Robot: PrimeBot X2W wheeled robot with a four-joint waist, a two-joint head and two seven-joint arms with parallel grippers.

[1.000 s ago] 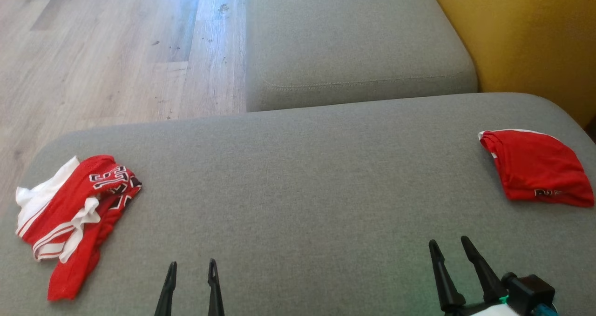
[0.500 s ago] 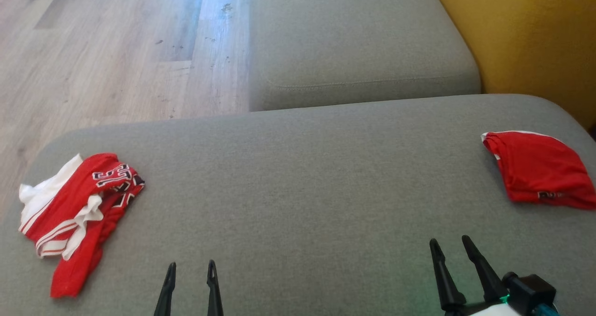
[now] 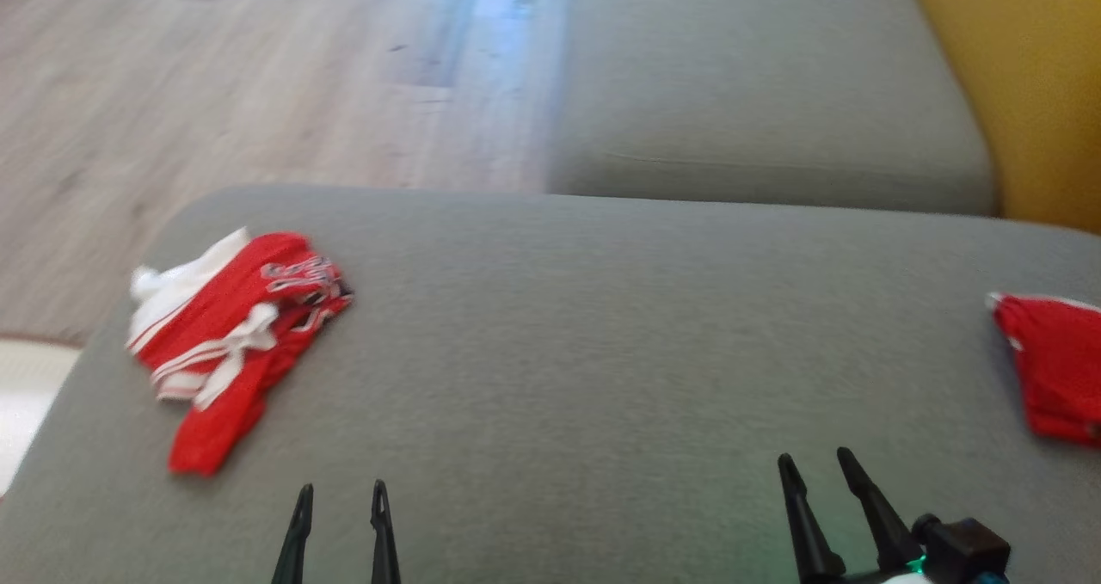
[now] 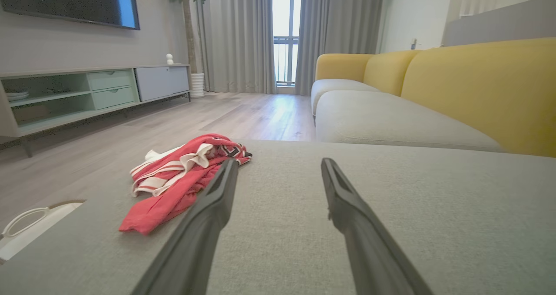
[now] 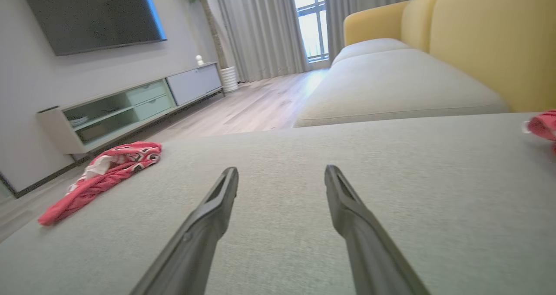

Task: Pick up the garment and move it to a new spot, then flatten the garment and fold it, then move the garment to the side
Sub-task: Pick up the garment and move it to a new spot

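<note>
The crumpled red-and-white jersey garment (image 3: 232,343) lies at the grey sofa cushion's (image 3: 602,352) left end, forward-left of the nearer left tool (image 3: 341,487), long axis slanting; left tool and right tool (image 3: 814,455) stand apart, empty.

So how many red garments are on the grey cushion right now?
2: a crumpled red-and-white jersey at the left, and a folded red garment at the right edge, partly cropped.
</note>
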